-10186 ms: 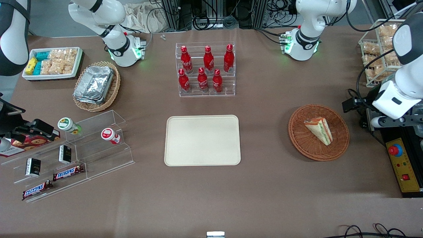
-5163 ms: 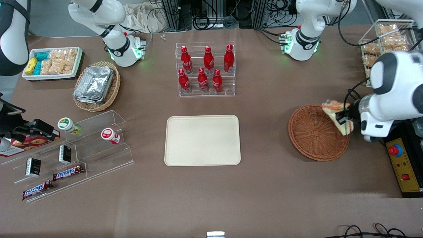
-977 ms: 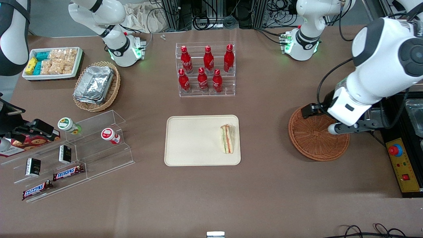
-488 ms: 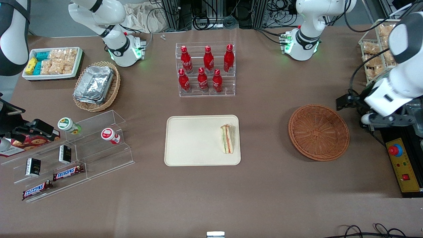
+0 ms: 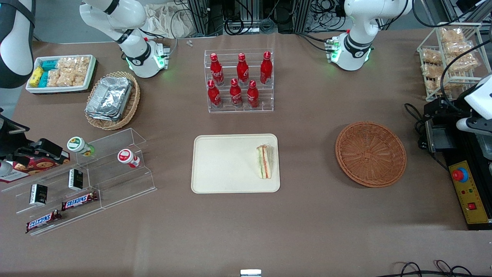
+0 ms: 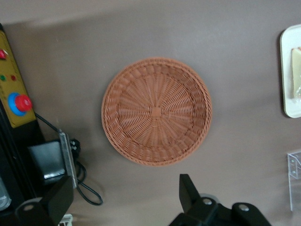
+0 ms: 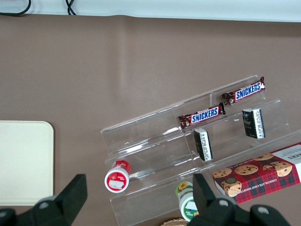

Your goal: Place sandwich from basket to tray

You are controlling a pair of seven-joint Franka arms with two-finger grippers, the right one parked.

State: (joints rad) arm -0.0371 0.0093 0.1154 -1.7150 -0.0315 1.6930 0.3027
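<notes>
The sandwich (image 5: 264, 161) lies on the cream tray (image 5: 226, 163), near the tray's short edge that faces the basket. The round brown wicker basket (image 5: 370, 154) is empty. My left gripper (image 5: 472, 125) is at the working arm's end of the table, above the black equipment beside the basket, raised and away from the tray. In the left wrist view the gripper (image 6: 124, 200) is open and empty, with the basket (image 6: 156, 111) below it; the tray's edge (image 6: 288, 94) and the sandwich (image 6: 297, 73) also show there.
An acrylic rack of red cola bottles (image 5: 239, 82) stands farther from the camera than the tray. A control box with a red button (image 5: 460, 175) and a wire rack of snack bags (image 5: 447, 57) are by the working arm. An acrylic stepped shelf (image 5: 96, 181) lies toward the parked arm's end.
The sandwich went from the basket to the tray and was let go. In the last second my gripper has moved off the basket toward the working arm's end of the table.
</notes>
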